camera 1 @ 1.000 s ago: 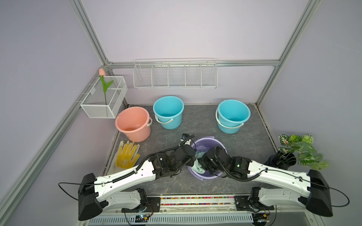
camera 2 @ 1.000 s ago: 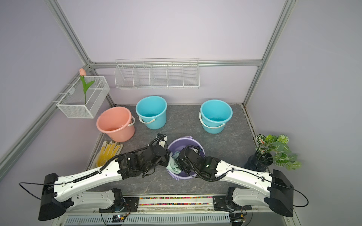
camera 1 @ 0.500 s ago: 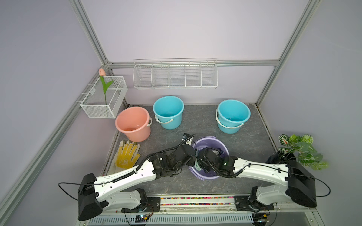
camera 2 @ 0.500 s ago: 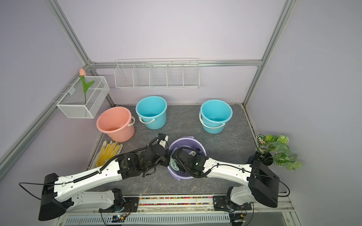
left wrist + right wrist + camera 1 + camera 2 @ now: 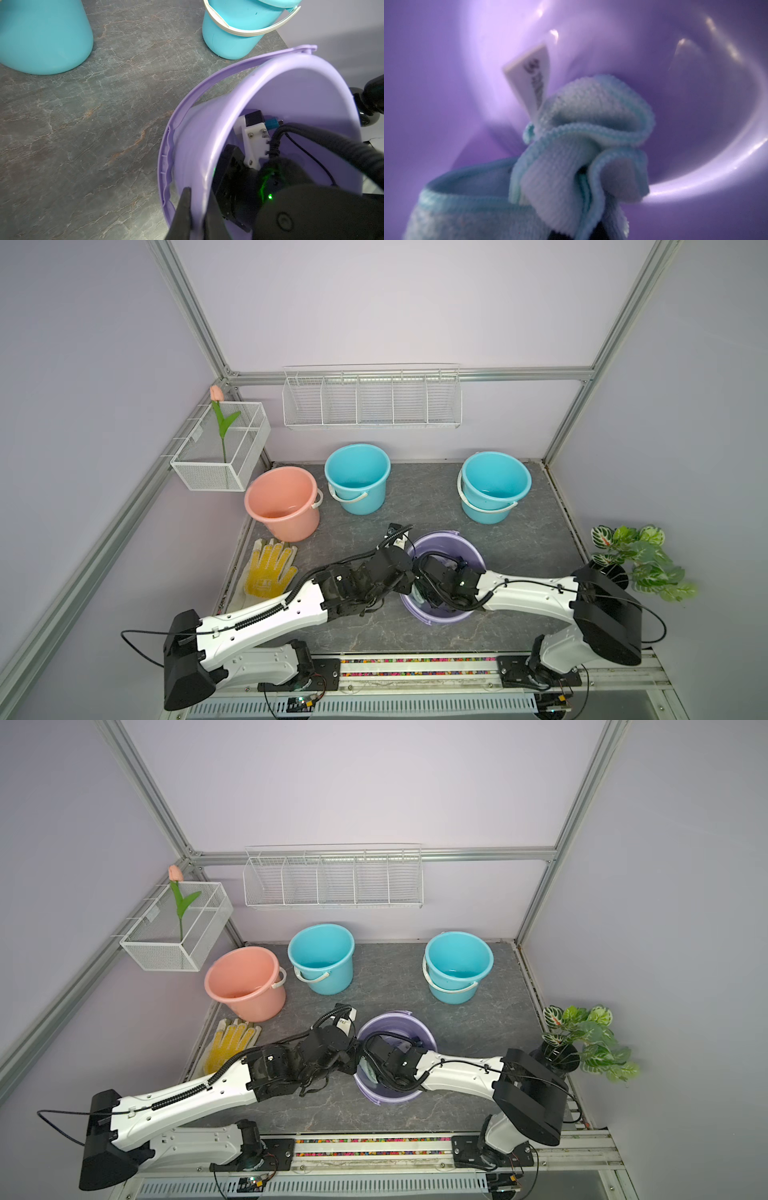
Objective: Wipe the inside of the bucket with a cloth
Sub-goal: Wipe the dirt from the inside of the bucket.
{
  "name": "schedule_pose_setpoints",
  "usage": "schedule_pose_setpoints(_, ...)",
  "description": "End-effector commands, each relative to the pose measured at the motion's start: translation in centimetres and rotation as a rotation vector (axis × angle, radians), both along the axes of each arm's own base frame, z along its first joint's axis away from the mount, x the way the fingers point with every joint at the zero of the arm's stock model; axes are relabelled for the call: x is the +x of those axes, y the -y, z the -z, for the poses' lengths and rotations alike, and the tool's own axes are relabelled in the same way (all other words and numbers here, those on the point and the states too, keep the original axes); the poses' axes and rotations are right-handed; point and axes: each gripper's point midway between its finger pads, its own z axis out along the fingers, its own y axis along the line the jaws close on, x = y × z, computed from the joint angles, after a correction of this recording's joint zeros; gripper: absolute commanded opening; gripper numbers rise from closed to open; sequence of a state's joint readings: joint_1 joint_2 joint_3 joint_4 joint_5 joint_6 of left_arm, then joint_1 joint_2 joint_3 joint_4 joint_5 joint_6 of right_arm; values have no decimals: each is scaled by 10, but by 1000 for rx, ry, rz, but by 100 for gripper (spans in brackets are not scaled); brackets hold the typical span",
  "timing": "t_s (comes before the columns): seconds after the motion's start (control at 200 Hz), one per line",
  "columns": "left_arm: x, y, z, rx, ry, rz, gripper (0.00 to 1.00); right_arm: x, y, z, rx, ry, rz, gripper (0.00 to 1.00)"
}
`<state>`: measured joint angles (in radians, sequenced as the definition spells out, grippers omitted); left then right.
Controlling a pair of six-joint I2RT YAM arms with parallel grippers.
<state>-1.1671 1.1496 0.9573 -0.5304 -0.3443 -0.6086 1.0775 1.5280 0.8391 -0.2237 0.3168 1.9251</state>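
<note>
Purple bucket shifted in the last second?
No. In a top view the purple bucket sits where it was relative to the pink bucket and glove.

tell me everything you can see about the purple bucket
The purple bucket is smooth, glossy lilac plastic, round and open-topped, with a matching handle folded down along its rim. It sits on the grey stone-look tabletop, near the front middle. The left tool is shut on its rim, one finger inside and one outside. The right arm reaches into it, holding the bunched mint-green cloth close to the shiny inner wall.
</note>
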Motion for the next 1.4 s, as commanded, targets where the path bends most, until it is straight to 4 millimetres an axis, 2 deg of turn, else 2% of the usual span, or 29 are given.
schedule_pose_setpoints(0.0,1,-4,-17,-40,37,-1,0,-5,18,-12,-66,-16,-19,7)
schedule_pose_setpoints(0.035,1,-4,-18,-42,40,-1,0,-9,20,-17,-77,-9,-38,7)
schedule_pose_setpoints(0.045,1,-4,-18,-42,41,-2,0,-7,14,-27,-58,7,-41,7)
schedule_pose_setpoints(0.085,2,-4,-17,-38,43,-6,0,-9,14,-38,-54,27,-54,7)
schedule_pose_setpoints(0.33,6,-6,-14,-14,48,-33,0,-31,18,-78,-31,119,-151,7)
schedule_pose_setpoints(0.51,7,-7,-13,-7,47,-41,0,-27,29,-113,-36,279,-234,7)
schedule_pose_setpoints(0.55,7,-8,-14,-9,46,-41,0,-24,27,-129,-30,359,-279,7)
schedule_pose_setpoints(0.56,7,-7,-14,-9,46,-39,0,-24,30,-125,-42,366,-286,7)
schedule_pose_setpoints(0.585,6,-7,-14,-9,46,-36,0,-24,32,-128,-73,419,-338,7)
schedule_pose_setpoints(0.855,3,-8,-12,7,39,-12,0,-14,68,-179,-350,784,-555,7)
schedule_pose_setpoints(1.005,2,-7,-15,9,39,1,0,-20,70,-207,-420,1002,-686,7)
schedule_pose_setpoints(1.21,-2,-3,-18,-1,33,33,0,-37,68,-235,-764,1353,-1053,8)
schedule_pose_setpoints(1.325,-5,-1,-19,-1,28,60,0,-54,60,-241,-959,1558,-1303,7)
schedule_pose_setpoints(1.395,-9,1,-19,-2,22,91,0,-65,54,-238,-1085,1680,-1473,7)
